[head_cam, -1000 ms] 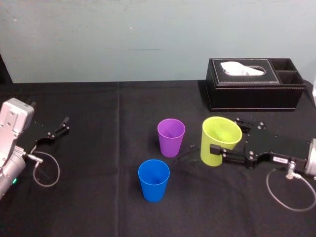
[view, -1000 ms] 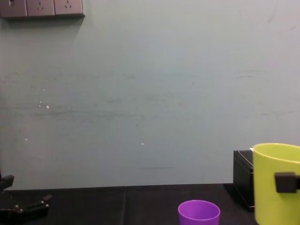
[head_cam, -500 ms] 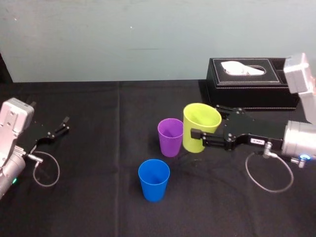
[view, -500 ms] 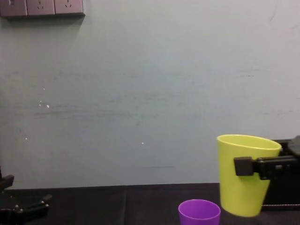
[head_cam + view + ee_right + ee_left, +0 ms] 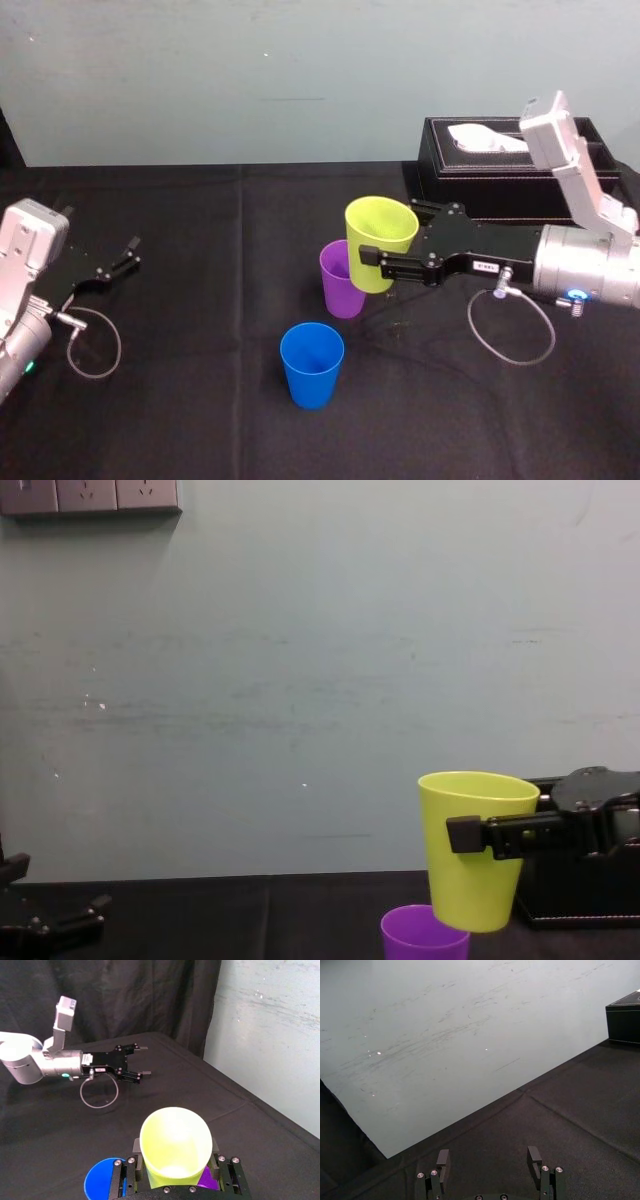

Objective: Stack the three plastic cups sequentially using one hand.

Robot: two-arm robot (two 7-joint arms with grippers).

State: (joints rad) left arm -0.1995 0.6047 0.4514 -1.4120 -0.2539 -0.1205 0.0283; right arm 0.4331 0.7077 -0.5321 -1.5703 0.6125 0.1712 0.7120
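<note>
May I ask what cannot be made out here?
Head view: the yellow-green cup in the right gripper at centre covers part of the purple cup; contact is unclear.
Chest view: the lower edge cuts off the purple cup.
Right wrist view: the gripper's frame and the edge hide part of the blue cup.
Left wrist view: the edge cuts off the tissue box beyond the open left gripper, parked at left.

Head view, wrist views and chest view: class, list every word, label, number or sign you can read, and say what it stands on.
No text can be read anywhere.
White label on the right gripper, which holds the yellow-green cup: too small to read.
Purple cup, blue cup, black tissue box, wall sockets: no print seen.
Left gripper, parked open on the left: no label seen.
</note>
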